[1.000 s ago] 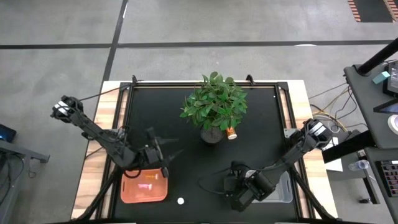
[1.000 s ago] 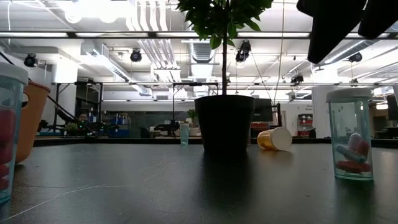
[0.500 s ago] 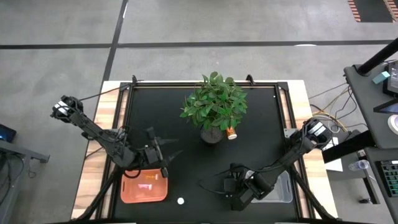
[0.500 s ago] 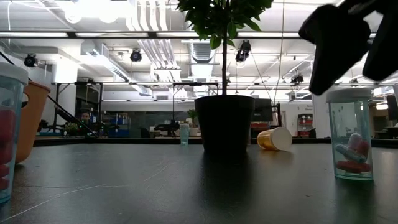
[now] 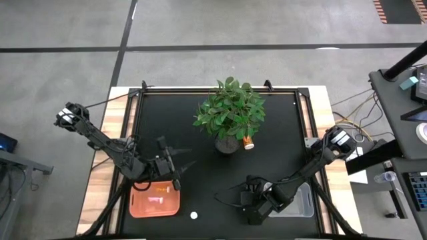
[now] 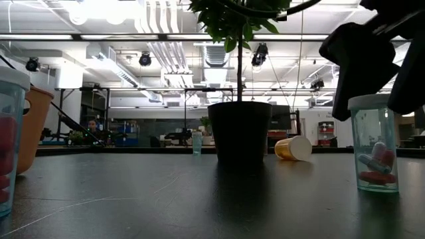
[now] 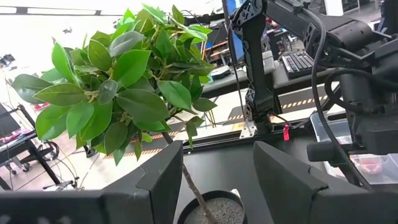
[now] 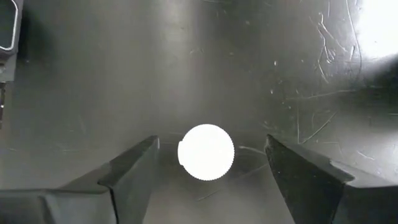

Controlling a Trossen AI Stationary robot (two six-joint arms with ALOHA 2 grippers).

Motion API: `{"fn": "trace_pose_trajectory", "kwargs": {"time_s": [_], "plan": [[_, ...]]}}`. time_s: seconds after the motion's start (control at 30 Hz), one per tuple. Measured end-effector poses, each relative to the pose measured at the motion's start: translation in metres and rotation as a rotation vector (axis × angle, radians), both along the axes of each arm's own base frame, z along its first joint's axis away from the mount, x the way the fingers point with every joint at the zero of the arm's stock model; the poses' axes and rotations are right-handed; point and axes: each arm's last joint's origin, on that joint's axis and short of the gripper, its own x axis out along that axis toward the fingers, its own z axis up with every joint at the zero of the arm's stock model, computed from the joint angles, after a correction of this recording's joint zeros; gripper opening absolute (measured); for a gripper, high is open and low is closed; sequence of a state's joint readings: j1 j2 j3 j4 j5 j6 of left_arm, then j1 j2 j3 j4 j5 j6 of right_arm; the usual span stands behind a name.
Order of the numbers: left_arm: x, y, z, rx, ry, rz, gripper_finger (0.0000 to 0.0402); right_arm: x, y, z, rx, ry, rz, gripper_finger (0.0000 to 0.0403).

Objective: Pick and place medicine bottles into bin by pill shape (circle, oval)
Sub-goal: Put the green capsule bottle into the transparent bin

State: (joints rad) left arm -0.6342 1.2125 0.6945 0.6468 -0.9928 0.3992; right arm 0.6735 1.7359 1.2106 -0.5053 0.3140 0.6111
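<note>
A clear medicine bottle (image 6: 376, 147) with a white cap (image 8: 206, 152) stands upright on the black table, red and white pills inside. My right gripper (image 8: 208, 171) hangs open over it, slanting down, one finger on each side of the cap and apart from it. In the high view my right gripper (image 5: 245, 200) hides this bottle. My left gripper (image 5: 179, 165) waits open and level above the orange bin (image 5: 155, 200), nothing between its fingers. Another white-capped bottle (image 5: 194, 215) stands near the front edge. An orange bottle (image 5: 248, 142) lies on its side by the plant pot.
A leafy potted plant (image 5: 230, 113) stands mid-table at the back. The clear bin (image 5: 301, 203) lies at the near right, partly under my right arm. A small bottle (image 6: 196, 142) shows far off, left of the pot. Bare black table lies between the two bins.
My right gripper has come down toward the clear bottle. Its fingers, which were well above the cap, now reach cap height on both sides. The bottle has stayed where it was.
</note>
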Motion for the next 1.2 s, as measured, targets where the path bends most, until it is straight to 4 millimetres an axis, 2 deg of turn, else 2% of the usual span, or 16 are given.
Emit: {"fn": "trace_pose_trajectory", "kwargs": {"time_s": [0.63,0.87,1.03,1.2], "plan": [[0.000,0.000,0.000,0.001,0.001,0.000,0.0180,0.002,0.000,0.000,0.004,-0.013,0.009,0.0139],[0.000,0.000,0.000,0.001,0.002,0.000,0.0180,0.003,0.001,0.003,-0.001,-0.017,0.023,0.0115],[0.000,0.000,-0.001,0.002,0.003,0.000,0.0180,0.001,0.000,0.024,0.008,-0.032,0.029,0.0125],[0.000,0.000,-0.003,0.006,0.008,-0.001,0.0180,-0.017,-0.007,0.059,0.010,-0.008,0.007,0.0122]]}}
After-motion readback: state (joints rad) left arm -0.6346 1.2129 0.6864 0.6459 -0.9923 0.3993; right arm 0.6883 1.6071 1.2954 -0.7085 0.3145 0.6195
